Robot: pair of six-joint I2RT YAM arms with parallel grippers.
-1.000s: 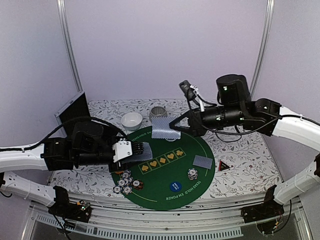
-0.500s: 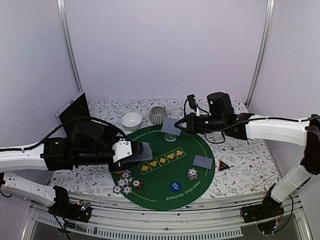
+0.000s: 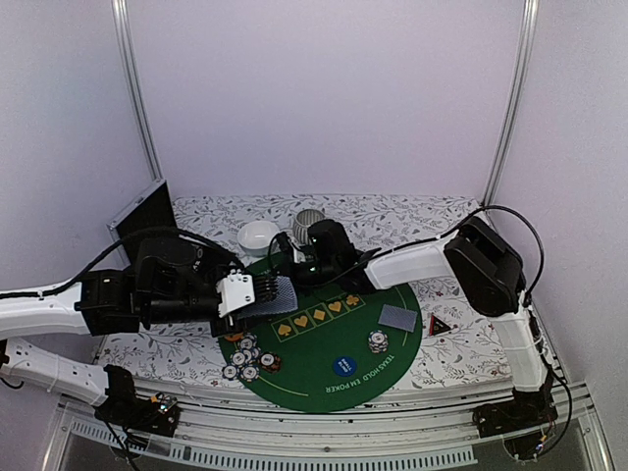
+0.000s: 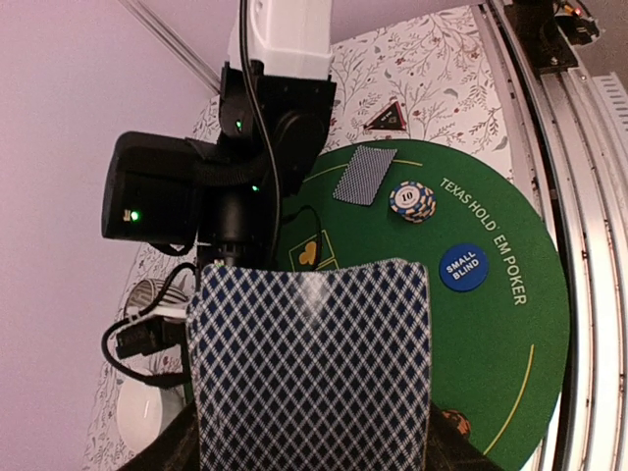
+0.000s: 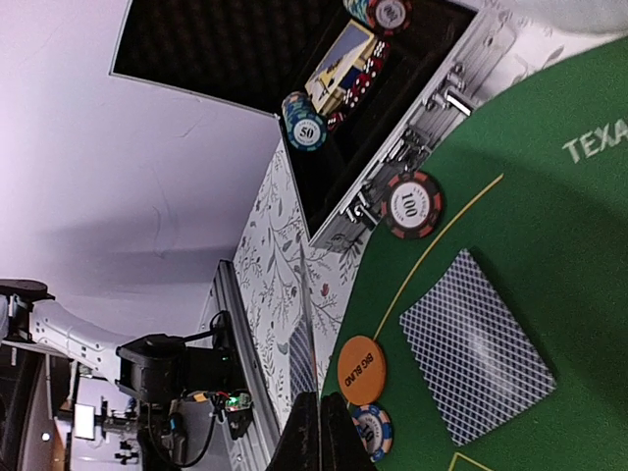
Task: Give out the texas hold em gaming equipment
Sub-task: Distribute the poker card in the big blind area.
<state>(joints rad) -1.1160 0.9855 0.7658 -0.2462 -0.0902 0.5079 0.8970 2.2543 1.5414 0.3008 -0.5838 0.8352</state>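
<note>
Right by the arm bases, a blue disc lies on the green mat. A cluster of striped chips sits to its left at the mat's edge. Just beyond them a stack of chips sits beside a face-down card. A red-black triangle rests on the flowered table, just off the mat's right edge.

Farther in, the left gripper pinches a pack of cards over the mat's left part. The right arm stretches across the mat toward that pack. The right gripper has its fingers pressed together, and I cannot tell whether anything thin is caught between them. Its wrist view shows a second card flat on the mat near an orange disc.

At the mat's far edge a white bowl and a striped bowl stand side by side. An open case stands far left.
</note>
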